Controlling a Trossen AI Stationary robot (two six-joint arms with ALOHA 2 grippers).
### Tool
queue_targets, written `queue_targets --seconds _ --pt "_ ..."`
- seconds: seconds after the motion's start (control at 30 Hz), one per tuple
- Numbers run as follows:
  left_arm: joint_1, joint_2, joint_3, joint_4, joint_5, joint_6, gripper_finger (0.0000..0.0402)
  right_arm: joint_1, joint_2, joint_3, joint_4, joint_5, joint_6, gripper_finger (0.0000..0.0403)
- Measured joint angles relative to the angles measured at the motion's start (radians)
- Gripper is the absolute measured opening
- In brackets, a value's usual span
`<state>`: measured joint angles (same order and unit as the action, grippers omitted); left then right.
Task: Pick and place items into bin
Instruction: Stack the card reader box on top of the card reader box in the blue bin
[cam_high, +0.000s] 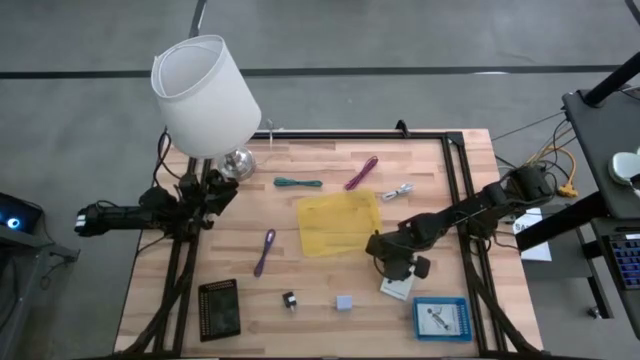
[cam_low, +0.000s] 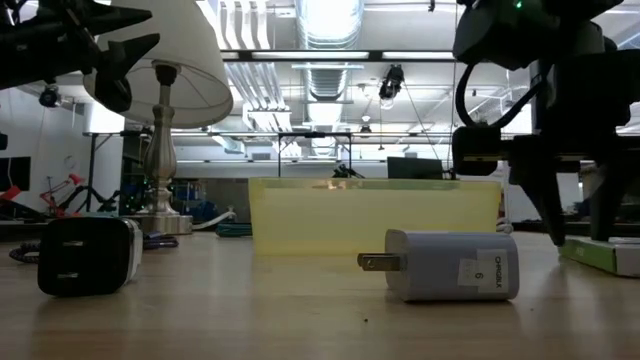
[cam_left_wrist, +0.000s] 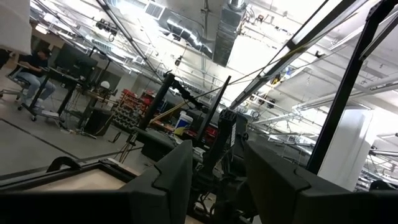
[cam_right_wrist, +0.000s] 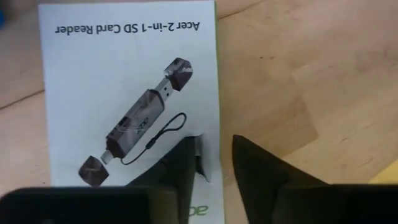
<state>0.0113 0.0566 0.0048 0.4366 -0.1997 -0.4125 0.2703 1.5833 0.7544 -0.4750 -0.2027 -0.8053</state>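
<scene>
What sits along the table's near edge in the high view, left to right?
Black perforated rectangular tray → small black plug adapter → grey-blue cube charger → white card-reader packet → blue-rimmed flat box.

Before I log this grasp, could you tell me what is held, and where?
Nothing yet, it seems: the right gripper straddles the long edge of the white card-reader packet, jaws apart. The left gripper is empty.

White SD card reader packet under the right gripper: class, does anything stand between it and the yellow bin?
Nothing visible does. The white packet lies under the right gripper, fingers straddling its edge. The yellow bin sits just beyond, with only bare wooden table between them.
</scene>
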Motion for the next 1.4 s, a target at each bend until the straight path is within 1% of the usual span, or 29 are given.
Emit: queue_targets --seconds 0.17,0.27,0.33,0.53,0.77,0.93,1.13,1.4 --pt "0.000 0.000 0.000 0.000 0.000 0.000 0.0130 -0.001 0.002 -0.001 -0.056 -0.002 0.024 0.0039" --pt "0.000 0.000 0.000 0.000 0.000 0.000 0.0130 -0.002 0.002 -0.001 -0.069 -0.022 0.025 0.0019" --pt "0.000 0.000 0.000 0.000 0.000 0.000 0.0130 -0.001 0.002 -0.001 -0.072 -0.030 0.029 0.0013" --pt "0.000 0.000 0.000 0.000 0.000 0.000 0.0130 -0.001 0.002 -0.001 -0.084 -0.034 0.097 0.0010" --pt "0.000 0.000 0.000 0.000 0.000 0.000 0.0130 0.000 0.001 0.027 -0.202 -0.052 0.255 0.0009" --pt "0.000 0.000 0.000 0.000 0.000 0.000 0.0130 0.000 0.000 0.052 -0.215 -0.065 0.324 0.0009" --pt "0.000 0.000 0.000 0.000 0.000 0.000 0.0130 0.000 -0.002 0.102 -0.277 -0.068 0.342 0.0009" --pt "0.000 0.000 0.000 0.000 0.001 0.000 0.0130 -0.006 -0.005 0.210 -0.439 -0.096 0.462 0.0009"
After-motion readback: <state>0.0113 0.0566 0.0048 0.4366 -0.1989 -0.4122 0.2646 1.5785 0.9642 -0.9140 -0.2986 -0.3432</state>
